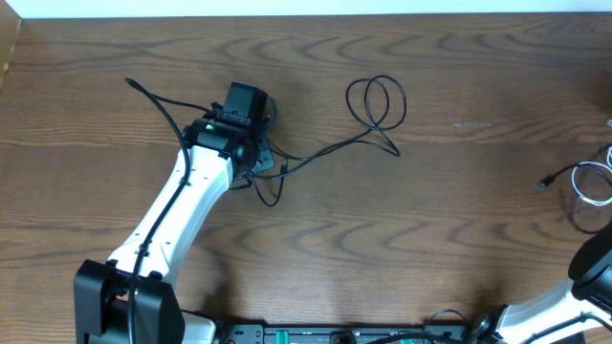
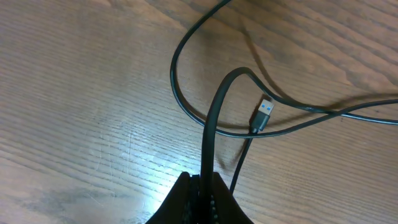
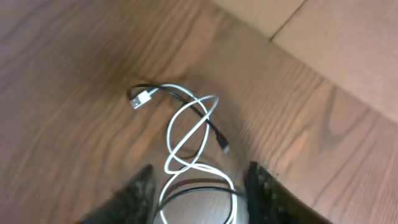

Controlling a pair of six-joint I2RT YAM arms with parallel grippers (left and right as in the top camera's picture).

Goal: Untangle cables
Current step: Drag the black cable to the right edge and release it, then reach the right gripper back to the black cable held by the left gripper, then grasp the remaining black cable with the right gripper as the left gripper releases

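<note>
The black cable (image 1: pixel 330 150) runs from my left gripper (image 1: pixel 256 158) to loose loops at the middle back. In the left wrist view the left gripper (image 2: pixel 202 193) is shut on this black cable (image 2: pixel 211 124), which arches up from the jaws. Its blue-tipped USB plug (image 2: pixel 264 115) lies just beyond. The white cable (image 1: pixel 593 182) lies coiled at the right edge. In the right wrist view my right gripper (image 3: pixel 199 193) is open, its fingers either side of the white cable's (image 3: pixel 193 134) loops. A thin dark cord is wound through them.
The white cable's plug (image 3: pixel 138 98) lies to the left of its loops. The table's right edge (image 3: pixel 273 40) is close behind the coil, with a lighter floor beyond. The right arm (image 1: pixel 598 268) sits at the front right corner.
</note>
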